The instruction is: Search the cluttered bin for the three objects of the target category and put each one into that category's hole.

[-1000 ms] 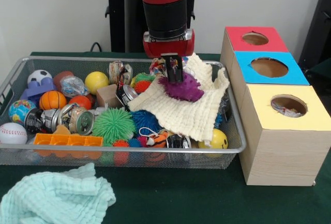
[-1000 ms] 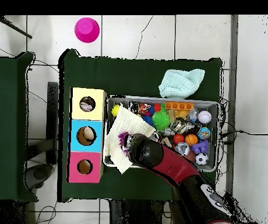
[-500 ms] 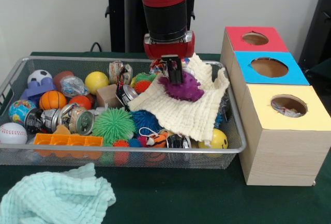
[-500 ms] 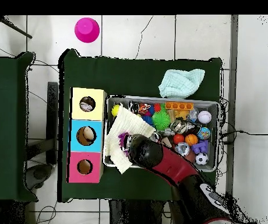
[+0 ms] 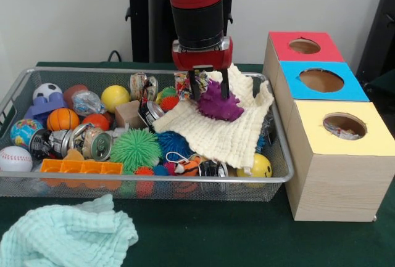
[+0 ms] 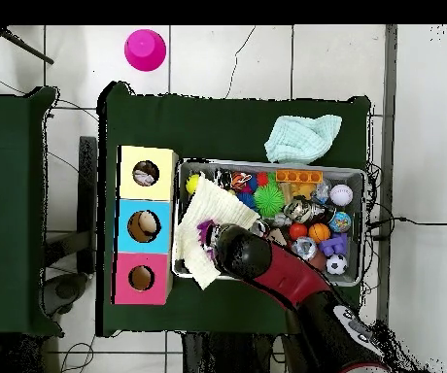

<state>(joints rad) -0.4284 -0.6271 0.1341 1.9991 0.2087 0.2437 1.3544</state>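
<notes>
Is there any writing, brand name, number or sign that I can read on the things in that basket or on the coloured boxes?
No text can be read in either view.
Crushed cans: printed labels, too blurred to read.
Small globe ball: a printed pattern, no legible words.
Yellow ball: a drawn smiley face, no letters.
Red box, blue box and yellow box: plain coloured tops with holes, no labels visible.

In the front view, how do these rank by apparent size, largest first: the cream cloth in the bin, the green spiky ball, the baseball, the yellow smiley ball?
1. Cream cloth
2. Green spiky ball
3. Baseball and yellow smiley ball: these look alike, and the smiley ball is partly hidden, so I leave them unranked.
</notes>
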